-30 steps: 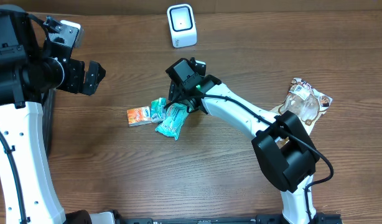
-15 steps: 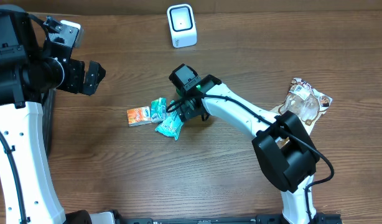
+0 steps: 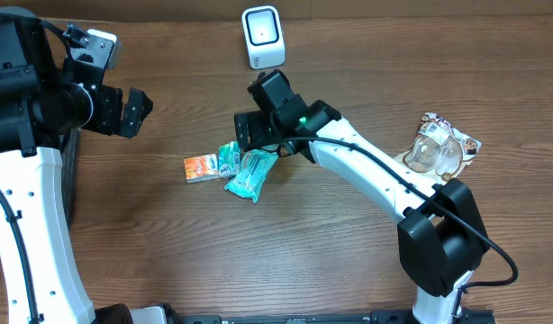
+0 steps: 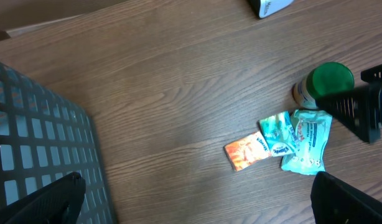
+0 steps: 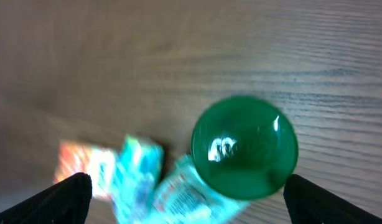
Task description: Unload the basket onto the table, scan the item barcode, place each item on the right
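The table [image 3: 168,261] carries a scanner [image 3: 263,36] at its far edge. The right gripper [image 5: 188,199], fingers spread wide and holding nothing, hangs directly over the jar [image 5: 244,148]. The jar stands upright, its long axis vertical and its green lid up, against the teal packets [image 4: 306,140]. The left gripper [image 4: 197,205], likewise spread, is well apart. The right arm is judged nearer.

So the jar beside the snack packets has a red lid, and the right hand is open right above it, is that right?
Not quite: the lid is green, not red, as the right wrist view shows. The rest holds: the jar stands beside the packets, with the right hand open above it.
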Controlling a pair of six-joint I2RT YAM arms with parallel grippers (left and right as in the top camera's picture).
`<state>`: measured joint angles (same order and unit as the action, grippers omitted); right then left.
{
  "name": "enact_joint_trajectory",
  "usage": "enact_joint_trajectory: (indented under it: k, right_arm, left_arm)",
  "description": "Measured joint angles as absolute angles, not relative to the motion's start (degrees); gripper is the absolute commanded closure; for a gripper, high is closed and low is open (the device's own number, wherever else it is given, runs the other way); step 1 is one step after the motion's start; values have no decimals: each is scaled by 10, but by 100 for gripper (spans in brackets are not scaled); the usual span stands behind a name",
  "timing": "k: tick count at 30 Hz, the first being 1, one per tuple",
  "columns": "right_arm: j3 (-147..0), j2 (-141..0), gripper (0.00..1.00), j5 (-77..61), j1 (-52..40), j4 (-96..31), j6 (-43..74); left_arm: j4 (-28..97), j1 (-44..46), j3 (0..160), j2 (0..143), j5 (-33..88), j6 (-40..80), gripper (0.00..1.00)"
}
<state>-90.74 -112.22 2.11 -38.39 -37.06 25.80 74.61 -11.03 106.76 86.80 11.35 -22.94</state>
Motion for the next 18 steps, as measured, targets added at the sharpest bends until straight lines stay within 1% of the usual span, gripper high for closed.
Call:
enact_joint_trajectory:
  k: [4, 7, 12, 16, 18]
  right_arm:
    - [-908, -1143, 0, 47, -382, -335, 355]
    - [-914, -1165, 0, 72, -382, -318, 391]
    - [-916, -1168, 1, 95, -380, -320, 417]
    - [-916, -1170, 6, 106, -376, -323, 420]
    - [-916, -1170, 7, 109, -375, -326, 419]
  left_arm:
    - [746, -110, 1068, 868, 114, -229, 0]
    - [746, -110, 1068, 868, 114, -229, 0]
    - [746, -110, 1068, 868, 114, -229, 0]
    - [746, -110, 1068, 868, 114, -229, 0]
    - [746, -110, 1068, 868, 114, -229, 0]
